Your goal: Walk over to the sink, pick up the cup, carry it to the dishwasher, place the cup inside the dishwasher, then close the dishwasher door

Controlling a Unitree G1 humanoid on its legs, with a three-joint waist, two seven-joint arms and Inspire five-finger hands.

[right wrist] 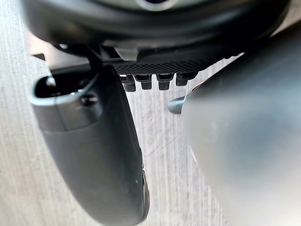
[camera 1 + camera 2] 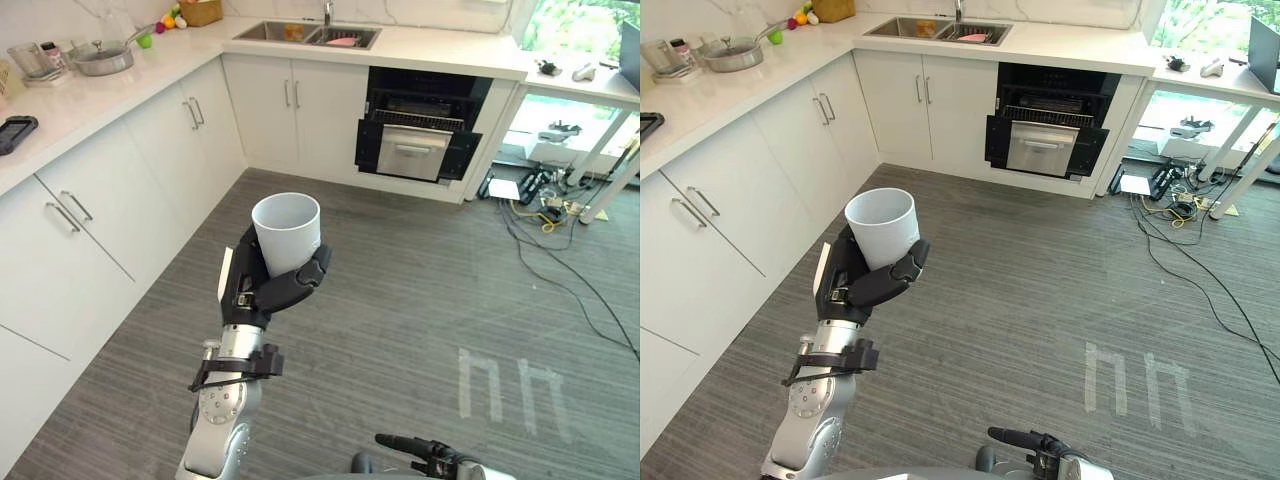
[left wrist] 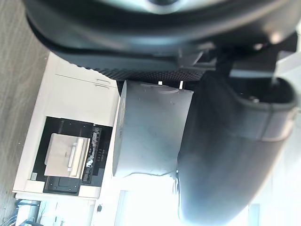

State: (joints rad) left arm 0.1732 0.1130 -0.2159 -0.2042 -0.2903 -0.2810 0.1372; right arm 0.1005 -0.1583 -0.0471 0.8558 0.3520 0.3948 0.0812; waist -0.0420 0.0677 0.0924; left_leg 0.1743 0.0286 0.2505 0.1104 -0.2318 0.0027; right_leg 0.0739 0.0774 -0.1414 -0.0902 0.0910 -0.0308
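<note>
My left hand (image 2: pixel 268 288) is shut on a white cup (image 2: pixel 287 231), held upright and mouth up over the grey floor, well short of the cabinets. In the left wrist view the thumb (image 3: pixel 225 155) wraps the cup's (image 3: pixel 150 136) side. The dishwasher (image 2: pixel 416 148) is set into the far cabinet row, with its door hanging partly open and a rack showing inside. The sink (image 2: pixel 300 33) lies in the counter to its left. My right hand (image 1: pixel 94 150) hangs low over the floor with its thumb straight and its fingers relaxed, holding nothing.
White cabinets (image 2: pixel 120 190) run along the left and the far wall under an L-shaped counter with a pan (image 2: pixel 100 58) and fruit. Cables and power strips (image 2: pixel 545 195) sprawl on the floor at the right by a desk. White tape marks (image 2: pixel 510 385) lie on the floor.
</note>
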